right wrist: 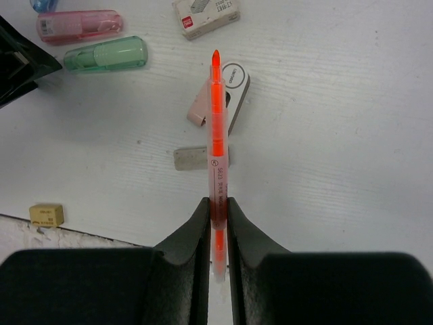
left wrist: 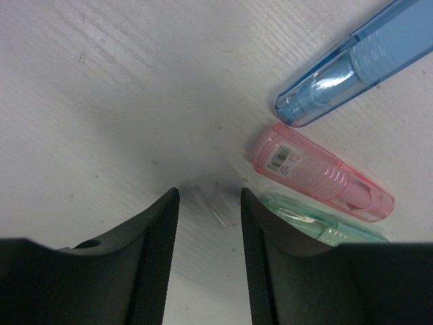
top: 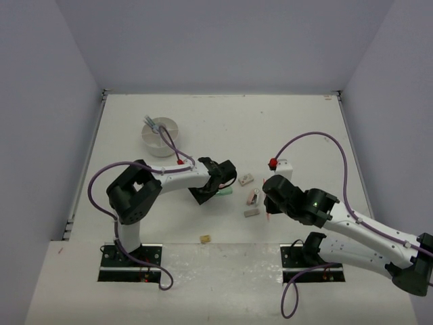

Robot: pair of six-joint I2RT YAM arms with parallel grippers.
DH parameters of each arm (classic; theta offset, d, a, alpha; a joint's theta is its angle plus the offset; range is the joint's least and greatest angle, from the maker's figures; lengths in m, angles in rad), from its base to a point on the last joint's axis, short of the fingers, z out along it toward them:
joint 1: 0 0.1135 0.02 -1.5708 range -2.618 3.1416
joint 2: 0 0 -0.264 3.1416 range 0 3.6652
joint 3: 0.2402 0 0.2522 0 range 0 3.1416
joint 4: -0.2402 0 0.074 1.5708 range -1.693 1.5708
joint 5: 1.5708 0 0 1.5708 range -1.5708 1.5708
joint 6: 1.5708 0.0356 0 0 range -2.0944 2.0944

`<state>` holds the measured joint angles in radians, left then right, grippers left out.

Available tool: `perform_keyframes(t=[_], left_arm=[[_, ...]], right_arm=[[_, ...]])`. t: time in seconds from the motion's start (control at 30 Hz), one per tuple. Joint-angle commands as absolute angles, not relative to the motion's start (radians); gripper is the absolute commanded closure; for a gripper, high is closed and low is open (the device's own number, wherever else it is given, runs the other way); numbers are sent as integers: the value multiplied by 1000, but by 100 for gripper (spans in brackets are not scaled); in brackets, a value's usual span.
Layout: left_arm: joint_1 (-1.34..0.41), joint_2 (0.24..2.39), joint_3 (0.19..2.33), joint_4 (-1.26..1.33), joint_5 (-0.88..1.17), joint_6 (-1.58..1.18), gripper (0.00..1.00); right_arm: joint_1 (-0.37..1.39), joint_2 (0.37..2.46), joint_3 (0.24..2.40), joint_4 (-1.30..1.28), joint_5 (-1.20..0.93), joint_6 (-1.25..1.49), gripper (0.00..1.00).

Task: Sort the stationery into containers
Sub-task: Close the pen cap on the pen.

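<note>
— What are the room and the surface looking like?
— Pale lilac-grey walls are closing in a white surface on three sides. Up close, its top is showing fine scratches and specks.

— Where is the container sitting?
— The white tub, round and low, is standing at the far left, well apart from the rest. A few thin items are sticking up out of it.

— And the loose stationery?
— It's lying mid-surface between the two arms. A blue piece, a pink piece with a barcode label and a green piece, all see-through plastic, are lying side by side just beside the left hand.

— What is that hand doing?
— Its fingers are standing spread, low over the surface, with a small clear cap lying in the gap. I can't tell whether either is touching it.

— The right hand?
— The right hand is pinching a red pen near its pale end, tip pointing away. Under the pen, a white-and-pink folding piece and a grey strip are lying. A boxed eraser is lying beyond them, and a small tan eraser is sitting apart by the near edge.
</note>
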<state>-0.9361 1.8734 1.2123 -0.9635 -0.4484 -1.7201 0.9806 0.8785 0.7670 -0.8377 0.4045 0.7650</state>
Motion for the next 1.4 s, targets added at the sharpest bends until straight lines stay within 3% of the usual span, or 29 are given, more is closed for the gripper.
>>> perform_keyframes(t=[0.0,0.2,0.27,0.3,0.43,0.5,0.7,0.83,1.0,1.37], left_arm=[[-927,1885,1196,-933,-451,-1749,62],[-912,1855,1137,-885,-434,-1727,82],[-908,1833,1125,-878,-431,-1716,99],[-908,1814,1121,-877,-433,-1705,100],[-914,1707,1108,-853,-481,-1631,100],[-921,1614,1083,-762,-533,-1506,100],[-937,1258,919,-178,-455,-870,100],[-937,1000,738,192,-239,-666,100],[-937,883,649,334,-52,-625,100],[-937,801,607,361,-6,-668,100]], right_arm=[[978,868,761,-811,422,760,100],[979,862,758,-804,414,752,100],[977,861,754,-787,398,739,100],[978,858,747,-770,377,727,100],[977,812,691,-625,252,660,100],[977,749,629,-474,75,635,100],[979,709,388,149,-324,712,100],[982,802,354,396,-398,792,100],[1015,834,376,487,-364,815,100],[1060,737,420,365,-188,767,100]])
